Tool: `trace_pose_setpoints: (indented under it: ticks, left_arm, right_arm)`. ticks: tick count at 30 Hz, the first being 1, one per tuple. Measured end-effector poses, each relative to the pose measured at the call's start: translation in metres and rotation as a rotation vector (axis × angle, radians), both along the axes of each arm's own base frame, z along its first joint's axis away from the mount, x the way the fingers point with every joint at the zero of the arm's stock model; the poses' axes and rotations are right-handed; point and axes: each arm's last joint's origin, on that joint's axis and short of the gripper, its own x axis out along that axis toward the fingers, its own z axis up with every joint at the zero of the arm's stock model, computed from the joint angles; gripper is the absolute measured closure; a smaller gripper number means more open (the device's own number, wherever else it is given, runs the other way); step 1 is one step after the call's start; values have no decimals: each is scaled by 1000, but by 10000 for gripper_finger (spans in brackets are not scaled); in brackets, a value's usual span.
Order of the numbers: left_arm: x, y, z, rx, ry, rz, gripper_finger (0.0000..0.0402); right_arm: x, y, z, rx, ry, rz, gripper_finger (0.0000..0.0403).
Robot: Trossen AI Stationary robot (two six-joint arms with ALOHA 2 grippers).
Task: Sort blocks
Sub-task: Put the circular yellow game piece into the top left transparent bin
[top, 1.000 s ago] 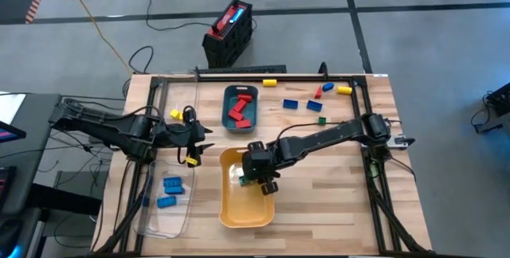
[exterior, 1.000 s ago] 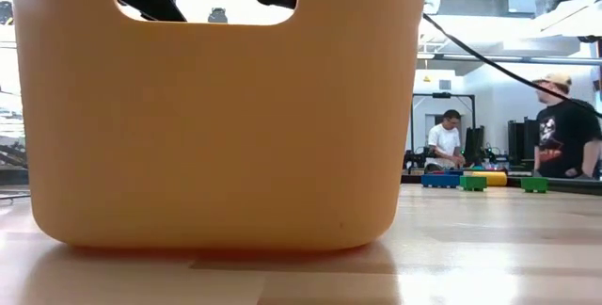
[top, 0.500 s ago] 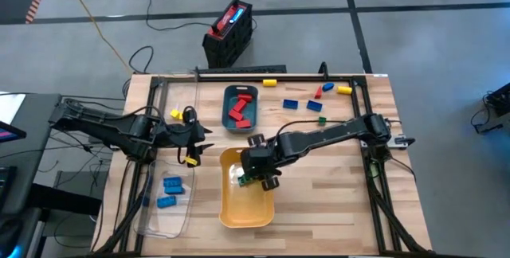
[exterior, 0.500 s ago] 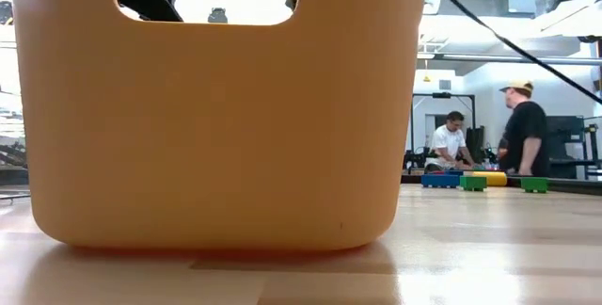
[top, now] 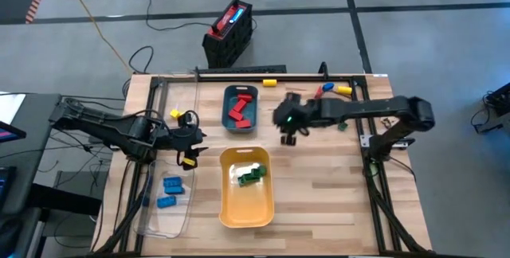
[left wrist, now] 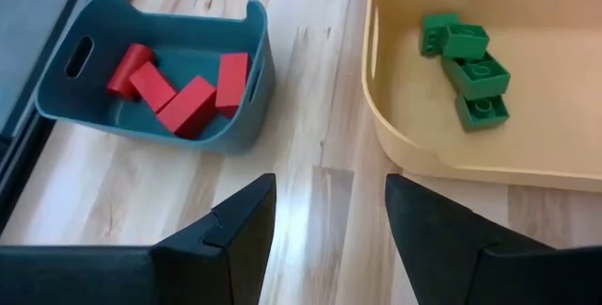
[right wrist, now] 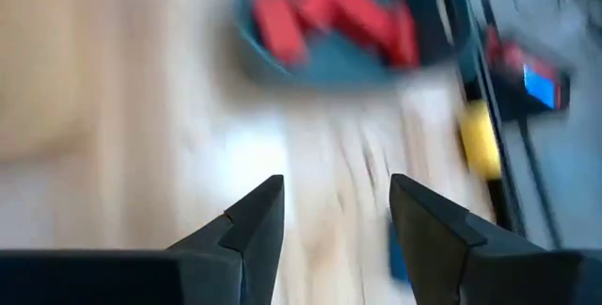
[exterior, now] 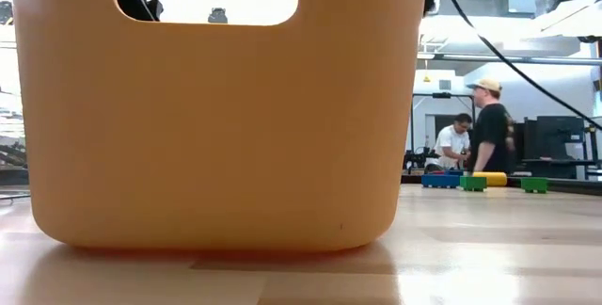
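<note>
Several green blocks (top: 250,174) now lie in the yellow tray (top: 231,210), and the right hand (top: 287,130), which hung over that tray a second ago, has been swung away to the far right, toward the loose blocks (top: 343,89) on the desk (top: 319,202). Its fingers are parted and empty (so a drop seems done). The left hand (top: 191,140), open and empty, waits left of the tray.

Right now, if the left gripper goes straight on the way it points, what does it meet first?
Probably bare table. The left gripper, open and empty, points into the gap between the teal tray and the yellow tray; depth is unclear.
</note>
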Motion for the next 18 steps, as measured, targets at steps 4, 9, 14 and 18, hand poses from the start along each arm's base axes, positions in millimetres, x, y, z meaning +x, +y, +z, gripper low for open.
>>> trace_pose_setpoints:
  ticks: [4, 9, 14, 18]
  left_arm:
    - [0, 0, 0, 0, 0, 0, 205]
    - [0, 0, 0, 1, 0, 1, 205]
    - [0, 1, 0, 22, -4, 9, 205]
    - [0, 1, 0, 29, -4, 14, 205]
  right_arm:
    - [-36, -32, -28, 43, 34, -175, 195]
    - [-73, -58, -50, 82, 96, -330, 179]
    - [-95, -81, -55, 105, 173, -439, 162]
    - [-113, -105, -55, 132, 178, -576, 155]
